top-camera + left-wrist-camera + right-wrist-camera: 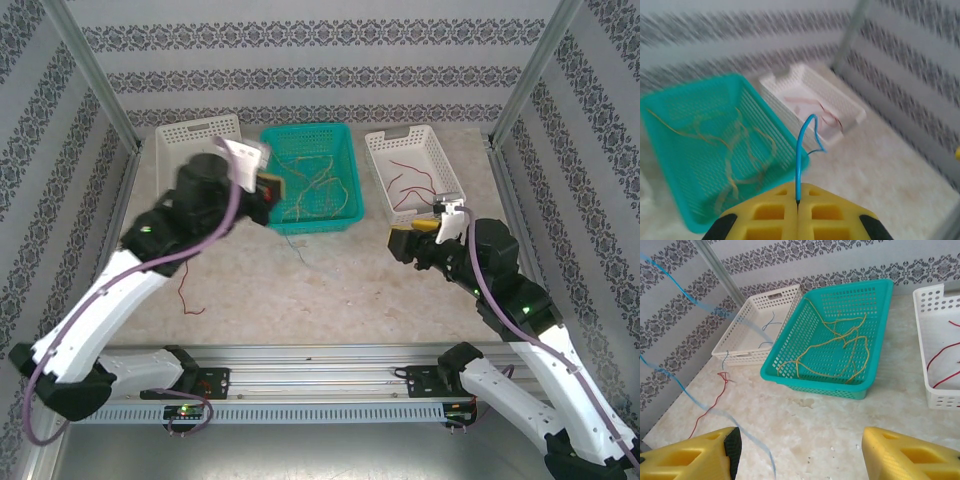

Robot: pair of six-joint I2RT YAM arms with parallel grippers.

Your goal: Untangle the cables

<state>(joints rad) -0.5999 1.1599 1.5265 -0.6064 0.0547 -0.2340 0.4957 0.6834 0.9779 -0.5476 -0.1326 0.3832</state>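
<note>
My left gripper (798,202) is shut on a thin blue cable (800,145) that arches up from its yellow fingers. It hovers by the left edge of the teal basket (335,135). Several yellow-orange cables (835,340) lie tangled in that basket (670,165). The blue cable (715,412) trails blurred across the right wrist view, down towards the table. One red cable (185,290) lies loose on the table near the left arm. My right gripper (405,243) is high over the table, open, with nothing between its yellow fingers (705,455).
A white basket (195,135) at the back left holds blue cables (767,322). Another white basket (440,165) at the back right holds red cables (940,360). Patterned walls and metal posts enclose the table on three sides.
</note>
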